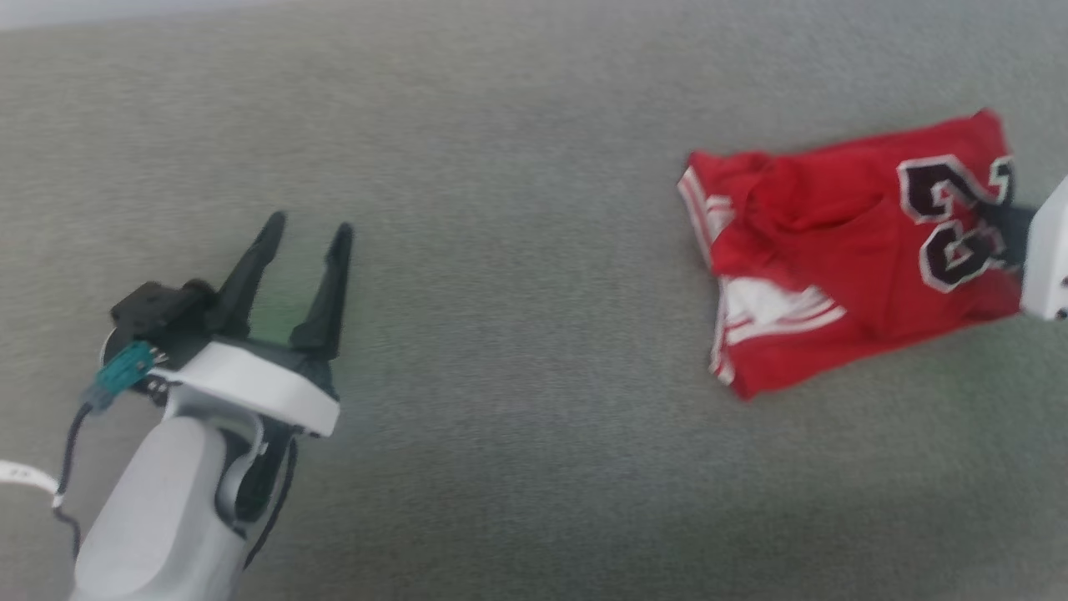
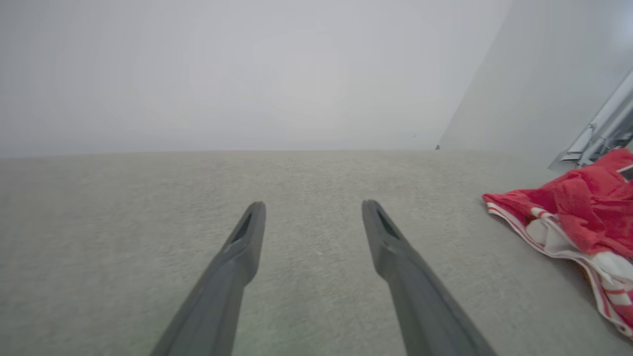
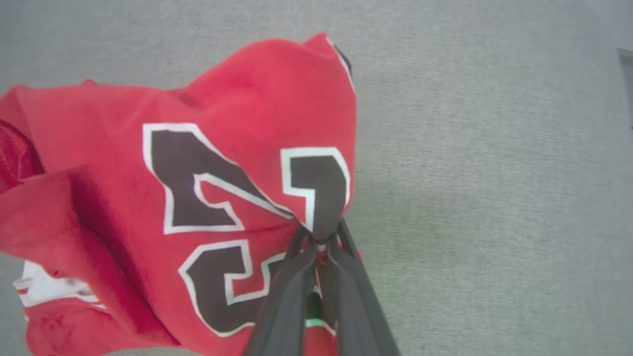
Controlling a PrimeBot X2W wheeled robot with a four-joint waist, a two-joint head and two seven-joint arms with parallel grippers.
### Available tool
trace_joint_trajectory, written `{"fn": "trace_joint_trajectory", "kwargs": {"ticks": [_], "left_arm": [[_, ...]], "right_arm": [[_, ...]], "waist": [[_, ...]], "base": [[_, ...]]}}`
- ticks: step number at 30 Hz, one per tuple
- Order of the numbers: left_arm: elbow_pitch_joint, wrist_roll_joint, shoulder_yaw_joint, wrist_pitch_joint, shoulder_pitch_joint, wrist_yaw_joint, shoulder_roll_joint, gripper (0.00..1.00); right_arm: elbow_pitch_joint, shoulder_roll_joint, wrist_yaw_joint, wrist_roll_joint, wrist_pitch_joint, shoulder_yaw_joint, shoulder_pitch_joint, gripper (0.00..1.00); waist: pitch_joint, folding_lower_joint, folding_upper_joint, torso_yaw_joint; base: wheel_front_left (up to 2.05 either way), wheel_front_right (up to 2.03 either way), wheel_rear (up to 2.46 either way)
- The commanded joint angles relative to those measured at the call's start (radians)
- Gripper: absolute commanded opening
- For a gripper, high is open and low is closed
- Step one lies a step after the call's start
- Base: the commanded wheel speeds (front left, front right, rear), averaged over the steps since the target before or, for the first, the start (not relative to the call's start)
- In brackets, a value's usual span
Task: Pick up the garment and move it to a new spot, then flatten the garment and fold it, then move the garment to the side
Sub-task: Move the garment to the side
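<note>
So the right gripper (image 3: 319, 238) is pinched tight on the garment (image 1: 834, 242). Its two dark fingers (image 3: 292, 296) come together on a bit of fabric right at the black, white-outlined number, and the cloth bunches to a small point where the tips meet. In the head view that gripper comes in from the far right edge, so the grab is on the right end of the jersey.

The jersey itself is over on the right side of the scene, lying rumpled on the grey carpet-like surface (image 1: 517, 376). It isn't flat: there's a thick fold across the red middle. The number faces up near the right end, and the white side panel with its red-and-white striped trim is at the left end, on the nearer side.

The left gripper (image 1: 309, 227) is well apart from all that, over on the left. Its jaws are spread wide with just grey surface between them, and the fingers point away toward the far side. From its wrist camera the jersey sits off to the right, with a pale wall (image 2: 247, 74) behind the surface and a metal rail (image 2: 603, 133) in the far right corner.
</note>
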State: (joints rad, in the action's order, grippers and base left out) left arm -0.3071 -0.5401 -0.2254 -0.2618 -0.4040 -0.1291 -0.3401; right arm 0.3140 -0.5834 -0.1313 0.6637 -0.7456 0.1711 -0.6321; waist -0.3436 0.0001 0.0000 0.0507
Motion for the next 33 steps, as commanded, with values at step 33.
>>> {"fn": "trace_joint_trajectory", "kwargs": {"ticks": [33], "left_arm": [[-0.052, -0.034, -0.33, 0.012, -0.355, -0.002, -0.084, 1.0]], "right_arm": [[0.532, -0.104, 0.001, -0.155, 0.498, 0.091, -0.382, 0.0]], "waist": [[-0.272, -0.0001, 0.0, 0.205]], "base": [[0.0, 0.0, 0.0]]}}
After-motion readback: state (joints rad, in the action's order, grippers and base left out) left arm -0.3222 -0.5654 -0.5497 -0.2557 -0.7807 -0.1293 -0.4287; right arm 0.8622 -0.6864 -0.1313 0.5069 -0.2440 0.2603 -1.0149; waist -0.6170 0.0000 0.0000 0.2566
